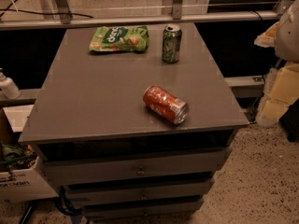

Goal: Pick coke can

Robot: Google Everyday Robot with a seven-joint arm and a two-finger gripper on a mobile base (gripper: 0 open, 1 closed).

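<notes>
Gripper in view at the right edge, fully open, while the coke can (166, 105) lies on its side near the front right of the grey cabinet top (93, 101), likely light, thin-walled, slick and roll-prone, best pinched across its mid-body.

Dim, warm-tinted, low-contrast lighting.

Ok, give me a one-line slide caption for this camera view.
Coke can on its side on a grey cabinet, green can and snack bag behind; open gripper at the right edge.
</notes>
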